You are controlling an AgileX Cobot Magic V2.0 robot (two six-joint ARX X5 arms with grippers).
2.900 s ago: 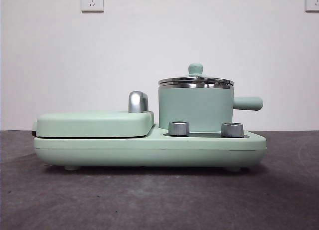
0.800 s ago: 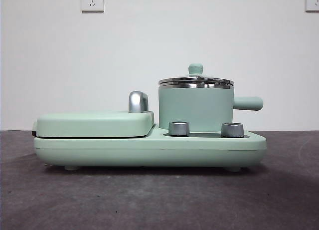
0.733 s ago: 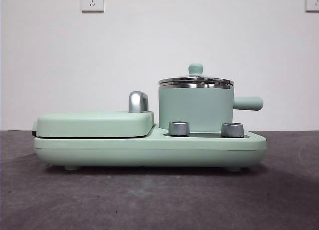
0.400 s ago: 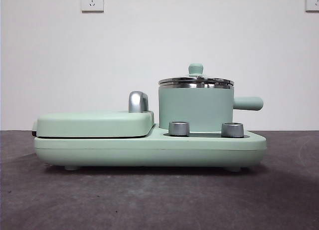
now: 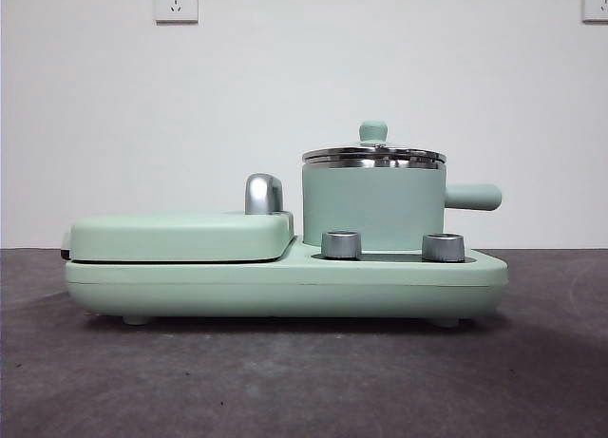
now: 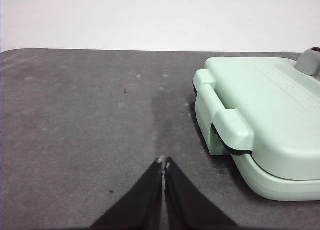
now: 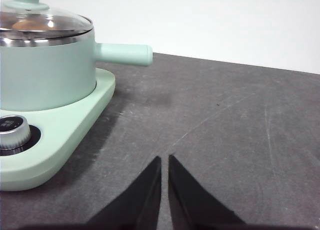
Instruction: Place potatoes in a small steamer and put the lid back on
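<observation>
The small steamer (image 5: 372, 206) is a mint-green pot with a steel rim and a stubby side handle (image 5: 472, 197). It stands on the right of the green appliance base (image 5: 285, 284). The lid (image 5: 372, 153), glass with a green knob, sits on the pot. In the right wrist view the pot (image 7: 45, 73) and lid (image 7: 42, 23) show, with an orange-brown shape faintly visible under the glass. My right gripper (image 7: 164, 162) is shut and empty over the table beside the pot. My left gripper (image 6: 164, 164) is shut and empty over the table beside the grill plate (image 6: 265, 115).
The flat green grill plate (image 5: 180, 236) is closed on the left of the base, with a chrome handle at its right end. Two steel dials (image 5: 341, 244) (image 5: 443, 247) sit in front of the pot. Dark grey table (image 5: 285, 381) surrounds the appliance.
</observation>
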